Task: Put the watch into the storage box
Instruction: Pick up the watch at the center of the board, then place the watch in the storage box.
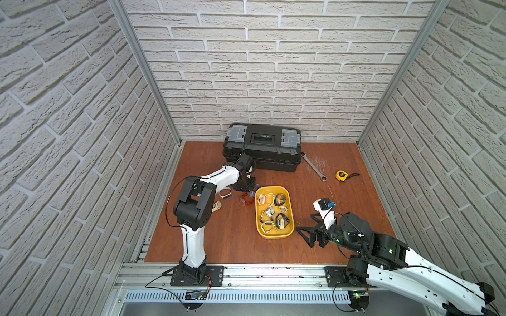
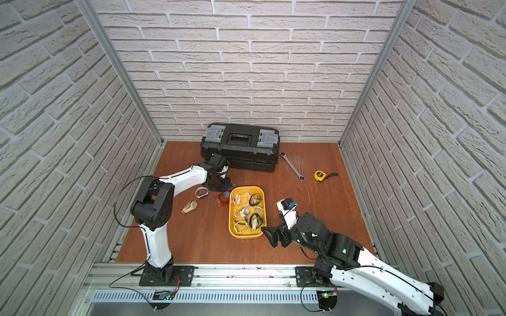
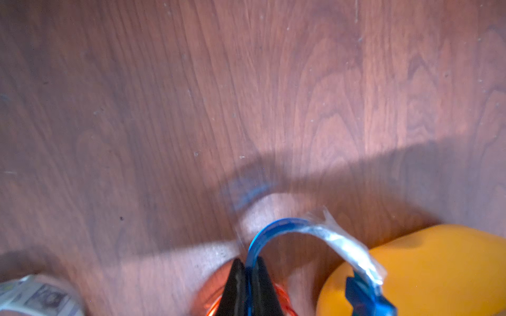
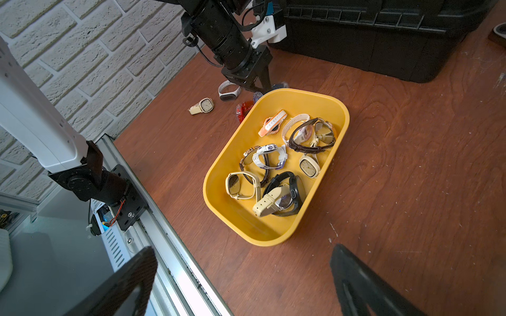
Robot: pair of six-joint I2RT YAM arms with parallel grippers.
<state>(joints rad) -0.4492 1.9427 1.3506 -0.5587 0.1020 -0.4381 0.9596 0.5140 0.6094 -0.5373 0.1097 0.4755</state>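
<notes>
Yellow storage box (image 4: 241, 219), many watches (image 4: 282, 197) inside

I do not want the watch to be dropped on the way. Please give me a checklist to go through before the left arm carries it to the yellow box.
1. Grip: the left gripper is shut on the strap of the blue watch: ok.
2. Blue watch lifted off the table: cannot tell, the wrist view is blurred.
3. Red watch free of the blue one: cannot tell, it lies right under the gripper.
4. Room in the yellow box: ok, the floor at its near end is bare.
5. Right gripper out of the path: ok, open at the box's near corner.
</notes>
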